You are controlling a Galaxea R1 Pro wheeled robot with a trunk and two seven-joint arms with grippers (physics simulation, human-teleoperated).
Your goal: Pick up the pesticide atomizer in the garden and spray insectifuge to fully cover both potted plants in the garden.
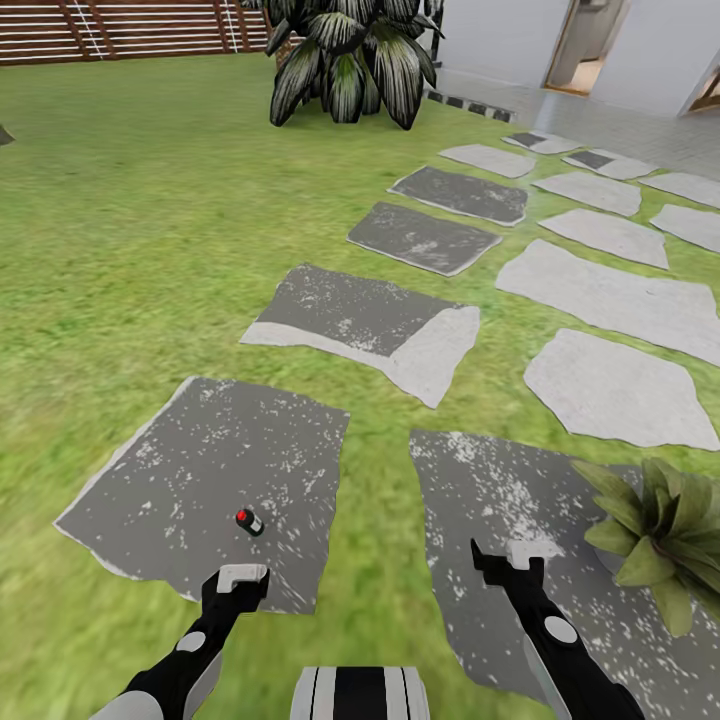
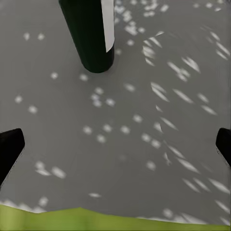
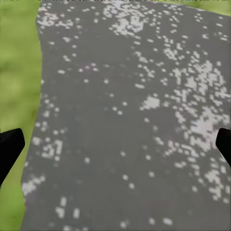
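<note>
Atomizer (image 1: 249, 521) upright on paving slab (image 1: 190, 480), unobstructed, potted plant (image 1: 665, 535) right, both claws wide open, empty.

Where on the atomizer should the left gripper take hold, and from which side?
Probably mid-body, coming in level from the robot's side. The atomizer stands upright on the paving slab, a slim round dark bottle with a white label, so its straight wall suits two fingers better than its top. The left gripper is open just short of it, already facing it.

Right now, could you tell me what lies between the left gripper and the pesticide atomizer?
Only bare speckled paving stone separates the open left gripper from the pesticide atomizer, shown in the left wrist view.
</note>
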